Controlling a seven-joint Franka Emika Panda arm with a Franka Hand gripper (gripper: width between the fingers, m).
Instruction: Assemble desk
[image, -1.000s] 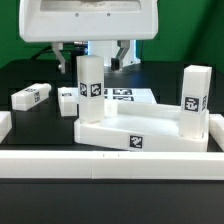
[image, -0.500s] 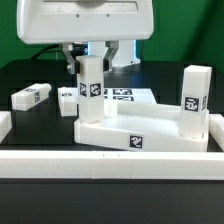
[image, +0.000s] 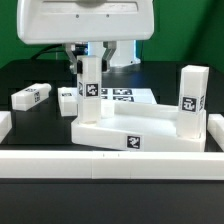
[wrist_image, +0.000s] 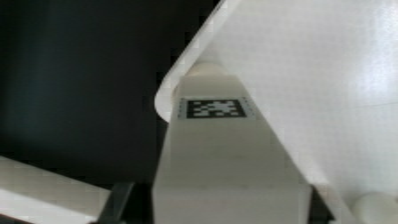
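The white desk top (image: 140, 128) lies flat in the middle of the table, tag on its front rim. Two tagged square legs stand upright in its corners, one at the back on the exterior view's left (image: 90, 90) and one on the right (image: 192, 100). My gripper (image: 90, 52) comes down from above and is shut on the top of the left leg. In the wrist view this leg (wrist_image: 222, 160) fills the space between my jaws, with one dark finger (wrist_image: 121, 205) against its side and the desk top (wrist_image: 329, 80) beyond it.
Two loose tagged legs (image: 32, 96) (image: 68, 100) lie on the black table at the exterior view's left. The marker board (image: 125, 96) lies behind the desk top. A long white rail (image: 110, 165) runs along the front, with white blocks at both ends.
My hand has closed on the left leg, so its fingers now show closer in beside the leg's top. The leg looks slightly turned. The desk top and the right leg have moved slightly to the exterior view's left.
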